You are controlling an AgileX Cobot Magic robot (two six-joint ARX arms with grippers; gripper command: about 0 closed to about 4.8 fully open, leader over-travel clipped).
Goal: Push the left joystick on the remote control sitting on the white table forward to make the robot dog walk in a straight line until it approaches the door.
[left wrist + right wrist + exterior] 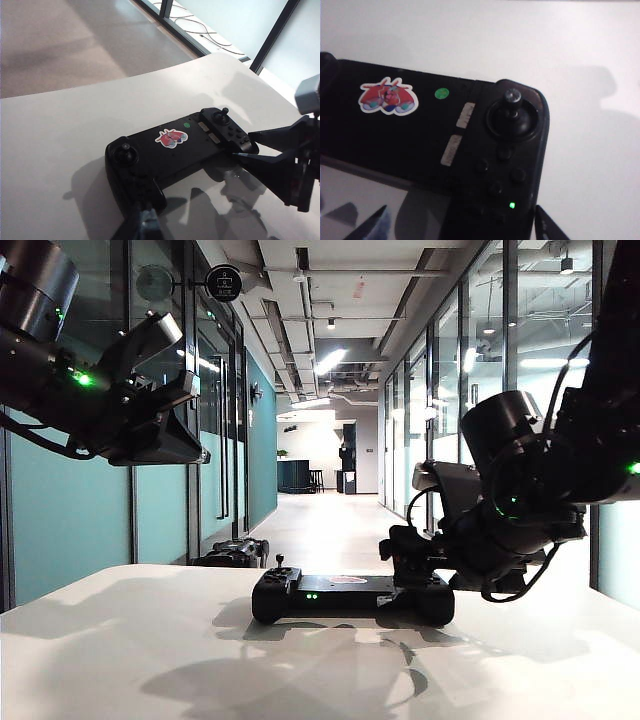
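The remote control (pixel 350 595) lies flat on the white table (pixel 130 660), with a red sticker on its top. Its left joystick (pixel 280 562) stands free at the left end, also seen as the left joystick (pixel 125 147) in the left wrist view. My left gripper (pixel 190 445) hangs high above the table, left of the controller, its fingertips together and holding nothing. My right gripper (pixel 460 227) is open, its fingers (pixel 547 225) on either side of the controller's right end, below the other stick (pixel 512 97). The robot dog (pixel 235 553) sits low beyond the table's far edge, partly hidden.
A long corridor with glass walls and doors (pixel 215 430) runs away behind the table. Cables (pixel 200 30) lie on the floor by the glass wall. Bare tabletop (pixel 50 150) lies around the controller.
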